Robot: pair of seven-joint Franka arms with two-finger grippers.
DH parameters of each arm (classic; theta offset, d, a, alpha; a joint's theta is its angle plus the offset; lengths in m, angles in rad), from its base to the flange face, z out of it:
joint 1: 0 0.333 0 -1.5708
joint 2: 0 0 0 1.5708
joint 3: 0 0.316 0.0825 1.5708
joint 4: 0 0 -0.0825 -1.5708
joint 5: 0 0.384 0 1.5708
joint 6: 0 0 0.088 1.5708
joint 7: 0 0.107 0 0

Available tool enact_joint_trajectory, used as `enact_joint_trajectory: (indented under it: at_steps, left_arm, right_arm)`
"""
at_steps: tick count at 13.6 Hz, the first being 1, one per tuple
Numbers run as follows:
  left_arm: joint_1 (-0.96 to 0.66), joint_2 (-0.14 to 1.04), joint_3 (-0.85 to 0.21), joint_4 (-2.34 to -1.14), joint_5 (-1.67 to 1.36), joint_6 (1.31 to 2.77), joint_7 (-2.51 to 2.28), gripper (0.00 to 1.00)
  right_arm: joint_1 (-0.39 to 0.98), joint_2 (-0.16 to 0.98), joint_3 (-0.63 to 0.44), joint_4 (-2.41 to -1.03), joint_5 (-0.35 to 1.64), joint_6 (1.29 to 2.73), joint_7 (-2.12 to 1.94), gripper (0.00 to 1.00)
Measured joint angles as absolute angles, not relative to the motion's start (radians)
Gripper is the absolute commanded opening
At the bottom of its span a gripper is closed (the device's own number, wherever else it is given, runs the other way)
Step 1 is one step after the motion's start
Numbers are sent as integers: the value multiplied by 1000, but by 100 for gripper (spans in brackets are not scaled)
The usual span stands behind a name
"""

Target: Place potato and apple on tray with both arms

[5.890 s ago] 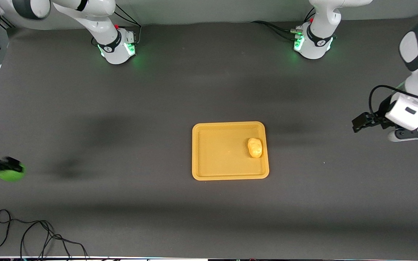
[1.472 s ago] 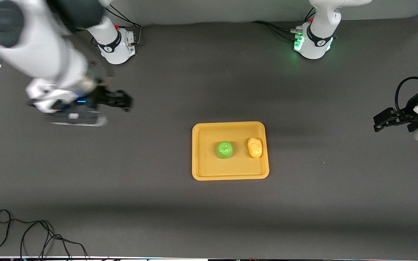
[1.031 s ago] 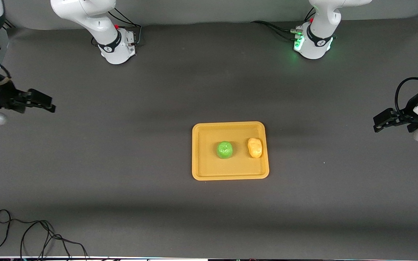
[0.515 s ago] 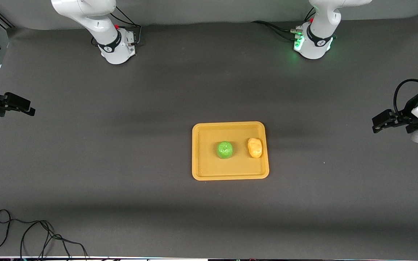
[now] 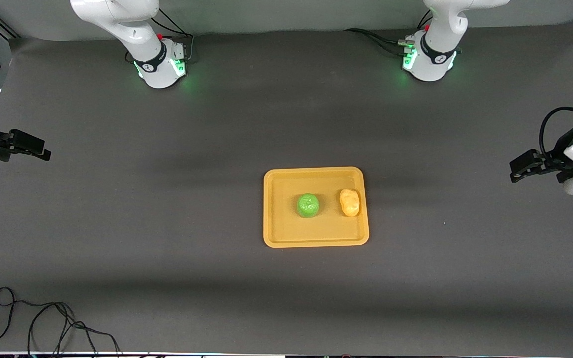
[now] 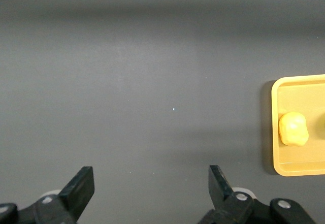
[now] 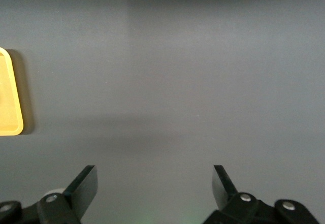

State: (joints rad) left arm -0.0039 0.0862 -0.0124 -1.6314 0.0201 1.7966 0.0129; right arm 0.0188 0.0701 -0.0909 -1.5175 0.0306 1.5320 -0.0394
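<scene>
Black left end effector [image 6: 147, 188] wide open, empty

1. A dark grey tabletop [image 5: 192, 248] spans the whole scene (matte, with soft shadow bands).
2. A thin black cable [image 5: 43, 323] lies looped on it, at the edge nearest the front camera, toward the right arm's end.

The counter [image 5: 167, 238] is bare dark surface around the tray [image 5: 276, 219] on all sides. In the tray, the apple [image 5: 308, 205] and the potato [image 5: 349, 203] lie near each other with a narrow gap. A loose black cable [image 5: 43, 323] lies at the near corner toward the right arm's end.
</scene>
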Motion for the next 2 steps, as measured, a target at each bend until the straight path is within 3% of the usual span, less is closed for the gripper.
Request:
enact_joint_trajectory:
  at_steps: [2]
  left_arm:
    - [-1, 93, -9, -1632, 20, 1793, 13, 100]
  right_arm:
    - [19, 70, -91, -1518, 31, 1532, -39, 100]
